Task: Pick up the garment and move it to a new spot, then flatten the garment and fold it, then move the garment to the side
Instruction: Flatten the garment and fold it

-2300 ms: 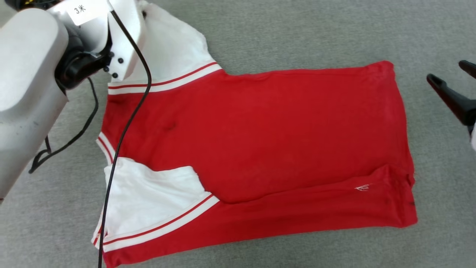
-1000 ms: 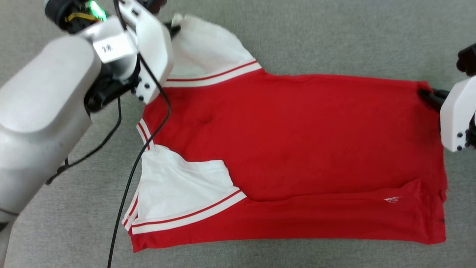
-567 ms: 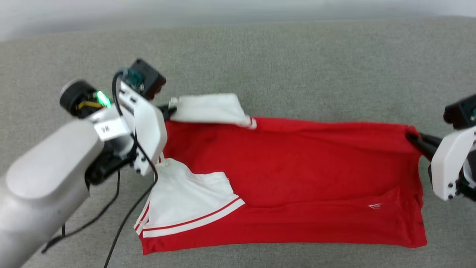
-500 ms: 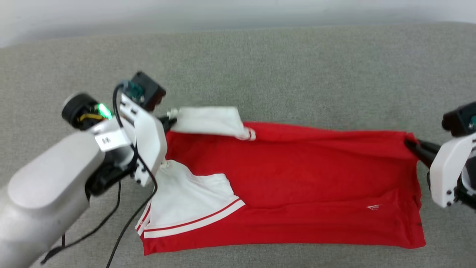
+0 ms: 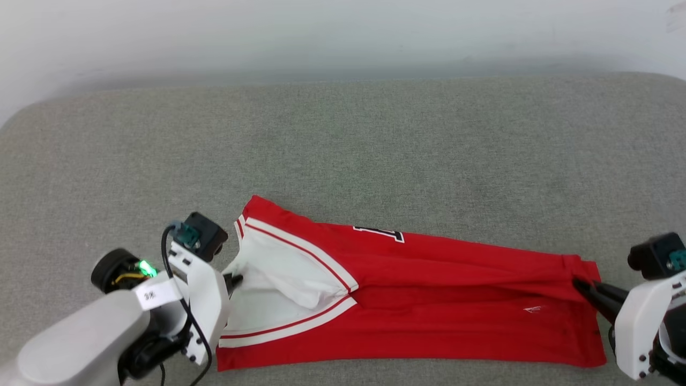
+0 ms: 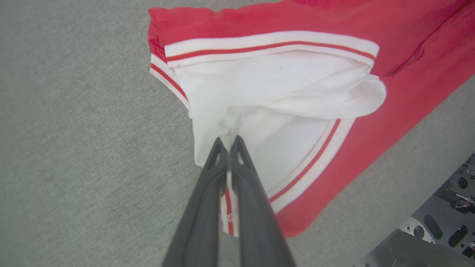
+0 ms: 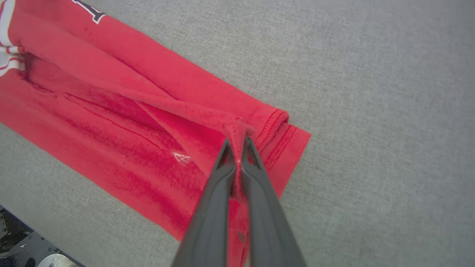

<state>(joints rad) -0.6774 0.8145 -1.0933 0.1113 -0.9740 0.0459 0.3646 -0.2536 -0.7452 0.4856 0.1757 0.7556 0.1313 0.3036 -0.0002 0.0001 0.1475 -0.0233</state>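
Garment (image 5: 429, 316) lies doubled lengthwise near my edge of the grey tabletop (image 5: 375, 145), my left hand (image 6: 228, 140) pinching the white sleeve and my right hand (image 7: 237, 140) pinching the hem corner; first fold seemingly half-laid, more folding and the move aside left.

Near the bench's (image 5: 375, 150) front edge the garment (image 5: 429, 327) is lying doubled over, burying most of a dark print (image 5: 378, 233) and leaving it unreadable. Its white logo (image 5: 530, 309) is showing too small to make out, and the right gripper's (image 5: 578, 283) arm is running off the picture's corner.
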